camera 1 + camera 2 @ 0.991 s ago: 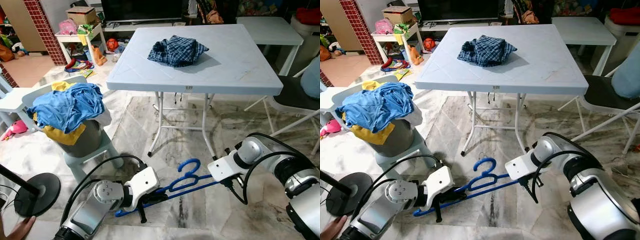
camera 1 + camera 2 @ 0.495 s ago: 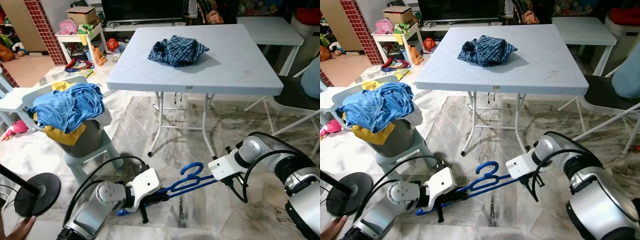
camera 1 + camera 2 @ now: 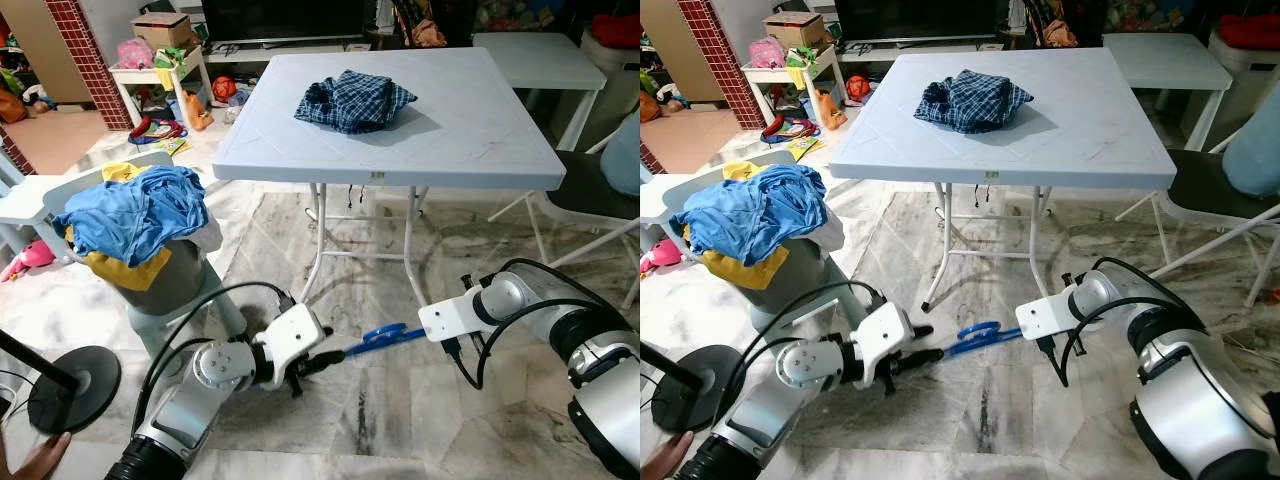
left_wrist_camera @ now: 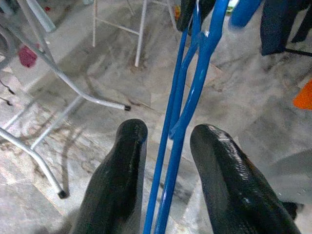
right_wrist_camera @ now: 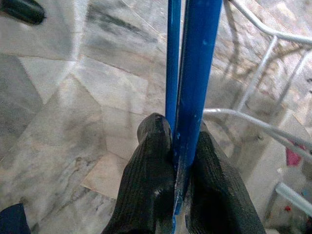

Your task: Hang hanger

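A blue plastic hanger [image 3: 385, 337] hangs low over the marble floor in front of the table, seen almost edge-on. It stretches between my two grippers. My left gripper's open fingers stand around its near-left end. In the left wrist view the hanger's rods [image 4: 183, 126] run between the two black fingers [image 4: 124, 165], which stand open around them. My right gripper [image 3: 418, 334] holds the other end. In the right wrist view its fingers [image 5: 153, 161] are clamped tight on the blue bar [image 5: 195, 73].
A white folding table [image 3: 480, 140] stands just ahead with a plaid shirt [image 3: 355, 100] on top; its legs [image 3: 315, 250] are close behind the hanger. A basket of blue clothes [image 3: 135, 215] is at left, a black stand base [image 3: 75, 385] near it, a chair [image 3: 600, 200] at right.
The hanger has turned from lying flat with its hook showing to nearly edge-on, and has risen. My left gripper has moved up and forward; the right has shifted slightly.
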`<state>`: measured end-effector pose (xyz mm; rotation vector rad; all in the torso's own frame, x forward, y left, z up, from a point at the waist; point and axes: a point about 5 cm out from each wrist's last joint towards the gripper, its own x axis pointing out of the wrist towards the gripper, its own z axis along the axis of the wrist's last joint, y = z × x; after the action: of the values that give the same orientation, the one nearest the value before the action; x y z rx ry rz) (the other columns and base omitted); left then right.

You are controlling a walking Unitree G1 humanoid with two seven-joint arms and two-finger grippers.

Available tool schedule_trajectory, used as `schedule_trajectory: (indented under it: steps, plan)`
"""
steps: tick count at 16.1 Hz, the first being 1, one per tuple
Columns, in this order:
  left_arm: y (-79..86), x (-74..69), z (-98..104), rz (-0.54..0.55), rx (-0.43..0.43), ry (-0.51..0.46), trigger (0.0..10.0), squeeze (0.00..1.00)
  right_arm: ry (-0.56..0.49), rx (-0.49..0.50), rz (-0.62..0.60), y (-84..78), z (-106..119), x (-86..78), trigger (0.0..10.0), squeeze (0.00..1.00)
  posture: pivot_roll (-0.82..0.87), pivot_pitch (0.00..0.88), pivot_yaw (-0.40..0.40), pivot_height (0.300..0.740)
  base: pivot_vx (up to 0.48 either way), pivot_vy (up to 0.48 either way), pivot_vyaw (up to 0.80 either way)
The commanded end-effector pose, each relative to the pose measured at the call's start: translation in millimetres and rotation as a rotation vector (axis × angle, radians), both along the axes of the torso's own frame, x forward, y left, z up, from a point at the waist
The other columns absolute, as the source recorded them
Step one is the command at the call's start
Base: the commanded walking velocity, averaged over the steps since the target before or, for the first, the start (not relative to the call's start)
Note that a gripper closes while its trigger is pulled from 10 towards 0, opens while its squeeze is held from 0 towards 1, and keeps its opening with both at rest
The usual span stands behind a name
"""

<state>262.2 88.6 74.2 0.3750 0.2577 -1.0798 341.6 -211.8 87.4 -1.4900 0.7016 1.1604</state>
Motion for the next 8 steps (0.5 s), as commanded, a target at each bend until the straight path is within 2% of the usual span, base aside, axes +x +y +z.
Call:
schedule_trajectory:
  steps: [1, 3, 5, 8]
  plan:
    - [1.8, 1.9, 8, 0.001, -0.01, -0.03, 10.0, 1.0, -0.043, 0.004, -0.01, 2.8, 6, 6.1, 0.0, 0.0, -0.07, 0.0, 0.039, 0.74, 0.0, 0.0, 0.0]
    - [1.1, -2.9, 10, 0.025, -0.05, -0.032, 10.0, 1.0, -0.089, 0.027, -0.056, 1.7, 6, 8.3, 0.0, 0.0, -0.07, 0.0, 0.038, 0.74, 0.0, 0.0, 0.0]
    - [5.5, -8.8, 9, 0.107, -0.101, -0.034, 10.0, 1.0, -0.119, 0.103, -0.136, 2.4, 5, 10.1, 0.0, 0.0, -0.07, 0.0, 0.035, 0.74, 0.0, 0.0, 0.0]
    - [19.4, -12.8, 9, 0.343, -0.172, -0.13, 10.0, 1.0, -0.106, 0.28, -0.307, 4.2, -4, 7.0, 0.0, 0.0, -0.06, 0.0, 0.022, 0.74, 0.0, 0.0, 0.0]
